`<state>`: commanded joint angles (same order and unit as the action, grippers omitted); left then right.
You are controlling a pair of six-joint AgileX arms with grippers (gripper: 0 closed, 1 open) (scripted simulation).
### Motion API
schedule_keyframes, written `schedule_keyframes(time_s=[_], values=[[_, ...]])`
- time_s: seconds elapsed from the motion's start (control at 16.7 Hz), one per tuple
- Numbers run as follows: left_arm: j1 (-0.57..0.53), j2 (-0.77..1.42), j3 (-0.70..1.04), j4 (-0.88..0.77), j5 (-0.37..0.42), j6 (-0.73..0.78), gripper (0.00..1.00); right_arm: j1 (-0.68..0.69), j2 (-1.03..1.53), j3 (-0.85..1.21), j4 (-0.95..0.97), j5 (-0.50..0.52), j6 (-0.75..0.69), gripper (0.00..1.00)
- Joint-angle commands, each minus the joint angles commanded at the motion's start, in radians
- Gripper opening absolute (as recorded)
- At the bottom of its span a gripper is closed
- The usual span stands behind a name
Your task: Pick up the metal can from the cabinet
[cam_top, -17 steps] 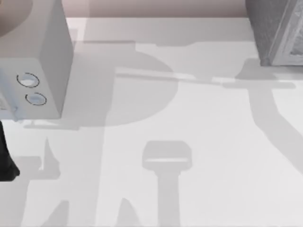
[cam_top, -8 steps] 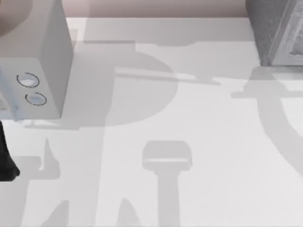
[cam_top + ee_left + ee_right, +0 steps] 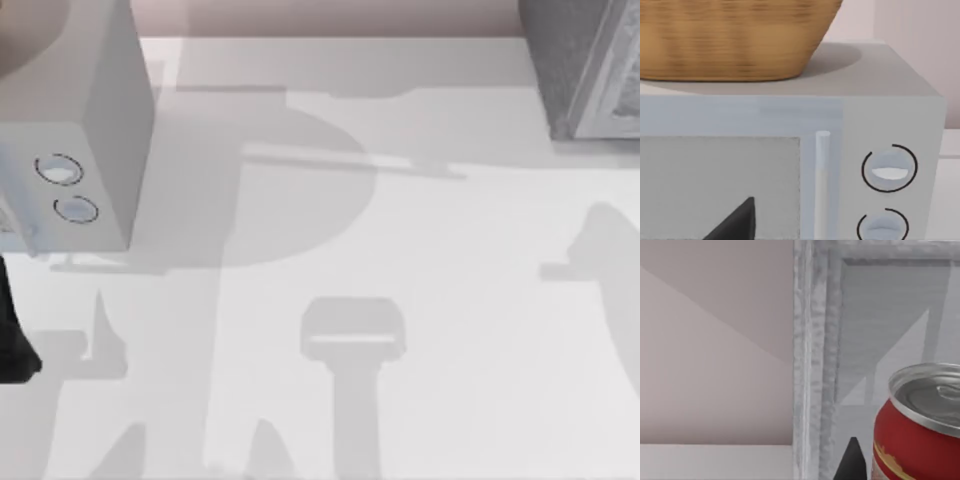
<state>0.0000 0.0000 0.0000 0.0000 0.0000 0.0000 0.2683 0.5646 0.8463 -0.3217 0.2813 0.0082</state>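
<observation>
My right wrist view has the can (image 3: 920, 430) upright in front of the cabinet (image 3: 810, 365); I cannot tell either gripper's finger state.

You look straight down on the table (image 3: 420, 230) from above. Your left wrist camera faces the pale grey box (image 3: 890, 100) close up, front on; both views share its 2 round rings (image 3: 66, 188). Your right wrist camera sits close against the cabinet (image 3: 812, 360).
</observation>
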Motion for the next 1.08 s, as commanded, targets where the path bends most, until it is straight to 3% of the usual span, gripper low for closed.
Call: schedule_keyframes(time_s=[0.36, 0.6, 1.08], values=[[0.0, 0.0, 0.0, 0.0, 0.0, 0.0, 1.0, -0.163, -0.343, -0.522, 0.196, -0.169, -0.004, 0.0], [0.0, 0.0, 0.0, 0.0, 0.0, 0.0, 1.0, -0.239, -0.503, -0.76, 0.287, -0.25, -0.007, 0.0], [0.0, 0.0, 0.0, 0.0, 0.0, 0.0, 1.0, -0.265, -0.559, -0.848, 0.32, -0.28, -0.007, 0.0]])
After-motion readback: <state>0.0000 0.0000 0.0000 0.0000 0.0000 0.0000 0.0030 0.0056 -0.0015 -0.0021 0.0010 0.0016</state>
